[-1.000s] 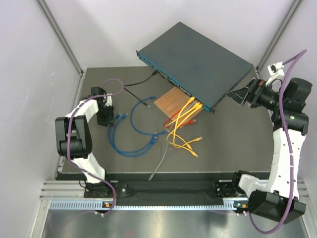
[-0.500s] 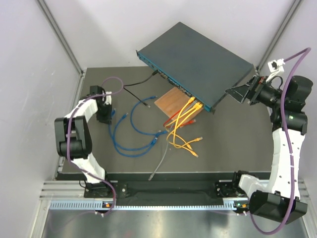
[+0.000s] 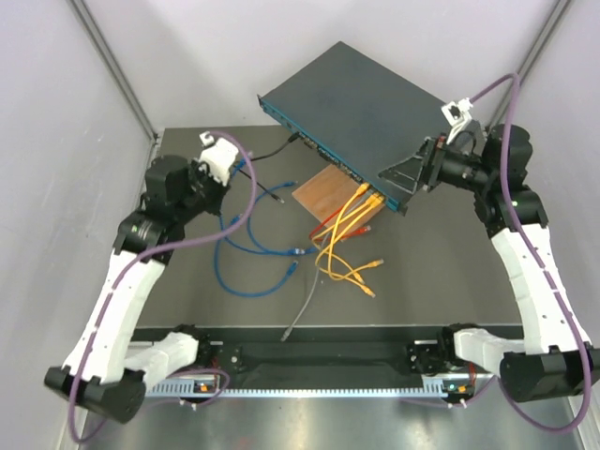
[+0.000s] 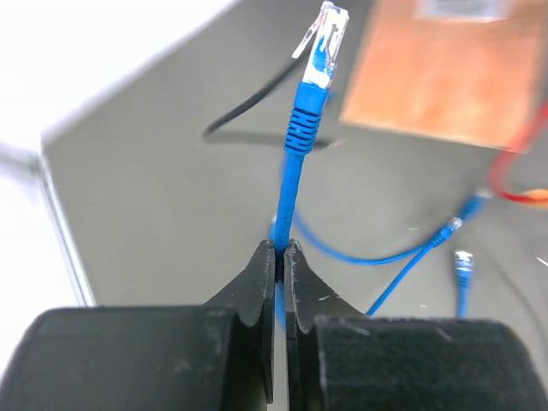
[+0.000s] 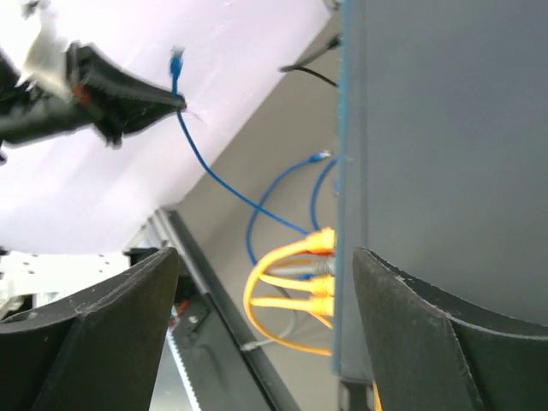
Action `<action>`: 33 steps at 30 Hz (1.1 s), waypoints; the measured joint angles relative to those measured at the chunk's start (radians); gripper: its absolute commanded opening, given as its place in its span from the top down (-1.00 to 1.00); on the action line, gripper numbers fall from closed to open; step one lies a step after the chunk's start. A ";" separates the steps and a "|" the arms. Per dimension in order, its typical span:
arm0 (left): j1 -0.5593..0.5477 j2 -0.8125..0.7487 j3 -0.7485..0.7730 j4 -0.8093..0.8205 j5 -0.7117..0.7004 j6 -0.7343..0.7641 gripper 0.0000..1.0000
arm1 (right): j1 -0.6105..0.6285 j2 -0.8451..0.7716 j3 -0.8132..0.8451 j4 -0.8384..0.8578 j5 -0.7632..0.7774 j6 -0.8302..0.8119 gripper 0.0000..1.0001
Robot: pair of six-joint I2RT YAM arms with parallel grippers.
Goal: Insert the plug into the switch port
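Note:
The switch [image 3: 375, 108] is a flat dark teal-grey box standing raised at the back, with its row of sockets facing front-left. My left gripper [image 4: 280, 250] is shut on a blue cable [image 4: 291, 184] a little below its end. The cable's clear plug [image 4: 324, 34] stands up beyond the fingertips, off the mat. From above, the left gripper [image 3: 238, 172] hangs left of the switch's socket face. My right gripper [image 3: 401, 178] is open at the switch's right front corner. In the right wrist view, the switch's front edge [image 5: 347, 214] lies between the open fingers [image 5: 111, 334].
A brown wooden board [image 3: 336, 192] lies under the switch's front. Yellow cables [image 3: 347, 253] are plugged into its right-hand sockets. Blue cable loops [image 3: 253, 272], a grey cable [image 3: 305, 305], a red one and a black cable [image 3: 267, 157] lie on the dark mat [image 3: 441, 272].
The left gripper closed on the blue cable on the mat, then lifted it up and right toward the switch. The right gripper moved left onto the switch's corner, its jaws narrowing a little.

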 measured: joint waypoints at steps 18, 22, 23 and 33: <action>-0.452 -0.212 -0.182 0.259 -0.382 0.549 1.00 | 0.391 0.182 0.084 0.293 0.092 0.287 -0.55; -0.562 -0.240 -0.267 0.356 -0.489 0.678 1.00 | 0.483 0.303 0.140 0.358 0.109 0.349 -0.56; -0.583 -0.246 -0.282 0.378 -0.508 0.706 1.00 | 0.496 0.321 0.145 0.369 0.110 0.360 -0.57; -0.651 -0.273 -0.340 0.529 -0.595 0.845 1.00 | 0.580 0.415 0.158 0.433 0.110 0.420 -0.27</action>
